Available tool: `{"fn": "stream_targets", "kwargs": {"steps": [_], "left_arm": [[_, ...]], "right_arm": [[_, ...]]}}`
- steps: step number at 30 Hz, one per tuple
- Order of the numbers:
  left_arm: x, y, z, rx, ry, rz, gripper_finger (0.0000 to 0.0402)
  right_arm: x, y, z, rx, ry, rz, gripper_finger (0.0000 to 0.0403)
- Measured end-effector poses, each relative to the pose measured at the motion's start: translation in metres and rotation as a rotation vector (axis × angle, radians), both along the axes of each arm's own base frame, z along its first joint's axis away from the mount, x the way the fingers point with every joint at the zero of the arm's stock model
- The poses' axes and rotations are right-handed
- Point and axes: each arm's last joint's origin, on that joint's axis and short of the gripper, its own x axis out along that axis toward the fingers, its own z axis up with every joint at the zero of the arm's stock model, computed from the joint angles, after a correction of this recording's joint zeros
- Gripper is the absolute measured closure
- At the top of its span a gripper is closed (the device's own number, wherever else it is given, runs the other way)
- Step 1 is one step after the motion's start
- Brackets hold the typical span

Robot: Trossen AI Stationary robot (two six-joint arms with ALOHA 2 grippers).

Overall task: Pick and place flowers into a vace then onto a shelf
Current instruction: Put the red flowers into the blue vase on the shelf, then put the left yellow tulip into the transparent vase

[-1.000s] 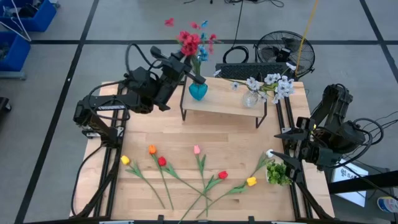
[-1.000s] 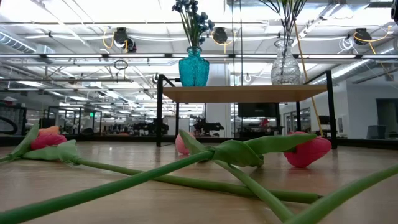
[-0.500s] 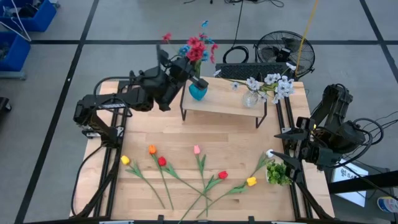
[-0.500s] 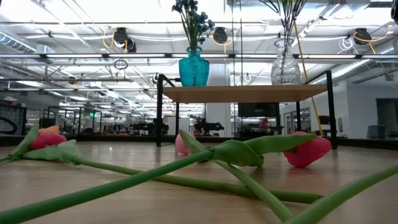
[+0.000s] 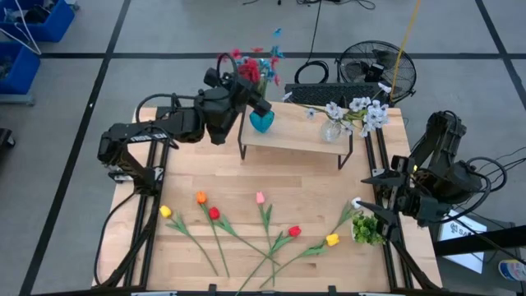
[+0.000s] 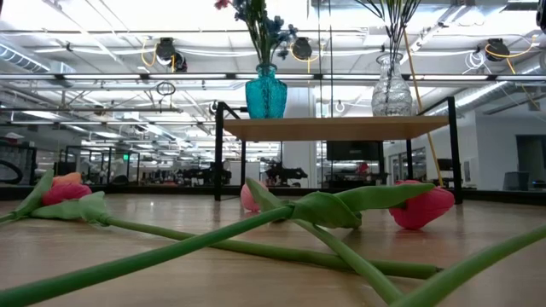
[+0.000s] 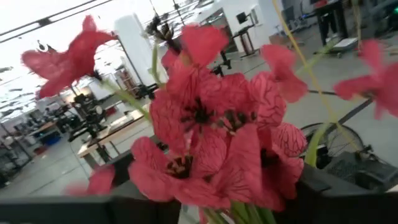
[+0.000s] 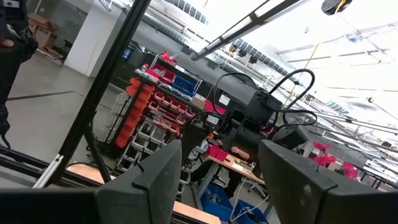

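Jaws of the left gripper (image 5: 256, 97) are opening around the flowers (image 5: 251, 67), now swung upright over the teal vase (image 5: 261, 121) at the shelf's (image 5: 304, 136) left end; the right gripper (image 5: 380, 196) is parked, spread.

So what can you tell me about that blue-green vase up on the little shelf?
The teal vase looks like translucent glass, with a round faceted belly narrowing to a slim neck. It stands upright at the left end of the shelf, apart from the clear vase. Green stems of the red, pink and blue flowers rise from its mouth. The left gripper is right beside it.
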Motion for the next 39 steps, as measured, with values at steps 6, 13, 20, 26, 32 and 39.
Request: {"fn": "stream_targets", "kwargs": {"steps": [6, 13, 20, 26, 32, 39], "left_arm": [[0.001, -0.008, -0.005, -0.046, -0.024, -0.01, 0.0152], [-0.001, -0.022, -0.017, -0.073, 0.059, 0.033, 0.0142], [-0.008, -0.047, -0.015, -0.06, 0.061, 0.073, 0.0153], [-0.009, -0.069, -0.018, -0.074, 0.033, 0.038, 0.0147], [-0.014, -0.098, -0.017, -0.047, 0.035, 0.058, 0.0147], [-0.034, -0.162, -0.015, -0.043, -0.039, 0.0, 0.0147]], "right_arm": [[0.0, 0.0, 0.0, 0.001, 0.0, 0.0, 0.0195], [0.0, 0.0, 0.0, -0.001, 0.0, 0.0, 0.0195], [0.0, 0.0, 0.0, -0.001, 0.001, 0.001, 0.0195], [0.0, 0.0, 0.0, -0.002, 0.001, 0.001, 0.0195], [0.0, 0.0, 0.0, -0.002, 0.001, 0.001, 0.0195], [0.0, 0.0, 0.0, -0.002, 0.001, 0.001, 0.0195]]}}
